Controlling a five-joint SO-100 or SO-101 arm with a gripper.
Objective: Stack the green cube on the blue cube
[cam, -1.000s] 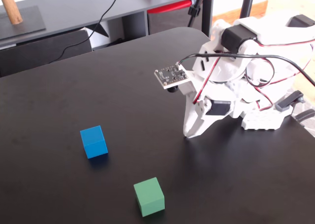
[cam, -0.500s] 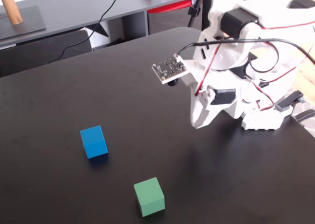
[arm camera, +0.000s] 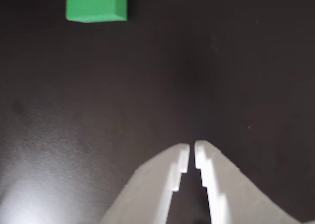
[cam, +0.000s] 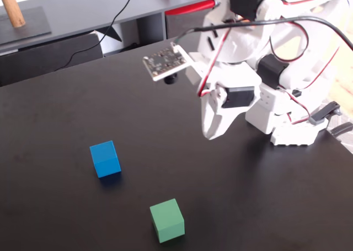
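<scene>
The green cube (cam: 167, 220) rests on the black table (cam: 66, 118) near its front edge; the wrist view catches it at the top left (arm camera: 96, 4). The blue cube (cam: 105, 158) stands to its left and farther back in the fixed view, apart from it, and is out of the wrist view. My white gripper (cam: 209, 133) hangs in the air above the table, right of and behind both cubes. Its fingers are nearly together with nothing between them (arm camera: 192, 155).
The arm's white base (cam: 292, 132) with red and black wires stands at the table's right side. Behind the table a grey shelf unit (cam: 83, 19) carries a black cable and a wooden post. A table corner (cam: 220, 35) lies at the back.
The arm has lifted and swung left, raising the gripper off the table surface and carrying the camera board toward the cubes. Both cubes stay where they were.
</scene>
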